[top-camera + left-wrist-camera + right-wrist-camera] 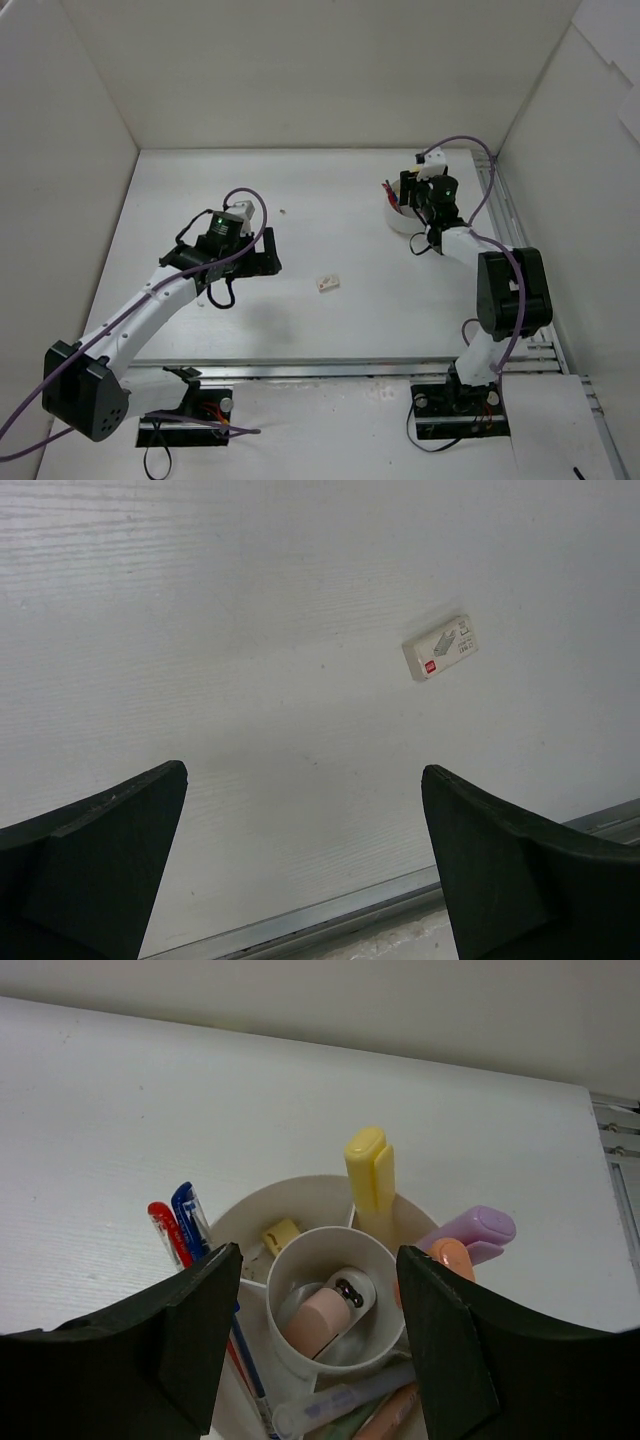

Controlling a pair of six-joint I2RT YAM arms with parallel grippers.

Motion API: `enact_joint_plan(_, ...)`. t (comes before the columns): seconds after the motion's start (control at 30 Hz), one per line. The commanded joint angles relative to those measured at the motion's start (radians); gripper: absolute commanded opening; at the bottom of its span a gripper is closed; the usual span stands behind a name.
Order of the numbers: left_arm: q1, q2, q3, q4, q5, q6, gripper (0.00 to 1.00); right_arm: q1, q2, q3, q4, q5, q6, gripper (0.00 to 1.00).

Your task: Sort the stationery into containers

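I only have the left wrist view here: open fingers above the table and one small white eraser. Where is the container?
Observer: The white dish sits far right on the table, under the right gripper.
Operator: Is that gripper holding anything?
Observer: No, its jaws stand open either side of the centre cup, gripping nothing.
Operator: What is already sorted?
Observer: A yellow marker, a purple marker, a red pen and a blue pen stand in the dish.
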Motion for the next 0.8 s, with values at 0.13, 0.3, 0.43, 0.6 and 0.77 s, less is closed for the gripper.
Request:
enact_joint_plan(0.13,-0.007,-0.085,-0.011,0.030,0.002,-0.004,1.00,0.003,-0.200,-0.045,0.109,-0.060,-0.002,0.68)
enact_joint_plan(0.3,-0.007,-0.131,-0.045,0.044,0.008,-0.010,1.00,0.098,-0.335,-0.073,-0.005,-0.148,-0.027,0.80)
enact_joint_plan(0.43,-0.007,-0.177,-0.079,0.052,0.009,-0.010,1.00,0.227,-0.375,0.026,-0.428,-0.280,-0.150,0.98)
enact_joint_plan(0.6,-0.007,-0.231,-0.122,0.049,0.009,-0.007,1.00,0.432,-0.342,0.077,-0.776,-0.259,-0.276,0.98)
enact_joint_plan(0.77,-0.007,-0.272,-0.159,0.052,0.012,0.004,1.00,0.551,-0.305,0.047,-0.935,-0.233,-0.331,0.98)
